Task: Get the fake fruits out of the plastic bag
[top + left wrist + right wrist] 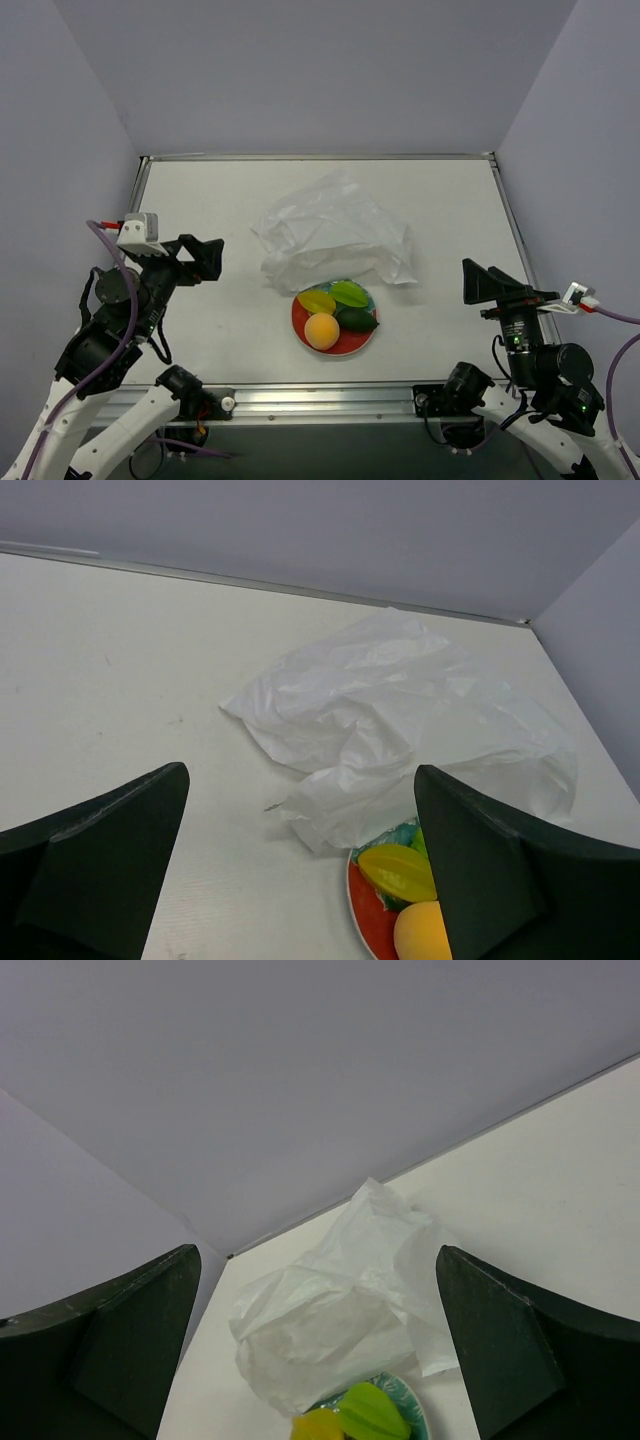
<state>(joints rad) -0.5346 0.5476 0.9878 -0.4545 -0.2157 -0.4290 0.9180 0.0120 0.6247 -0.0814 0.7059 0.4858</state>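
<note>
One plate (355, 342), red with a teal middle, sits on the table (200, 330), and I place everything else from it. All four fake fruits (335, 312) lie on the plate, packed close together. There is one round orange-yellow fruit (321, 331) at its near left and one dark green oval (357, 319) at its right. One yellow-green pointed fruit (317, 300) is at its far left, and one bright green fruit (349, 293) at its far edge. None of them is inside the film.

The single plastic bag (335, 240) lies crumpled and whitish just behind the plate. Its near edge reaches the plate's far rim, and in the left wrist view it seems to lap slightly over it. I cannot make out anything inside the bag.

There are two grippers, one on each side of the plate and both well apart from it. The left gripper (207, 258) is off to the plate's left, its two fingers spread wide with nothing between them. The right gripper (478, 283) is off to the plate's right, also gaping and empty. Neither touches the plate, the bag or any fruit.
</note>
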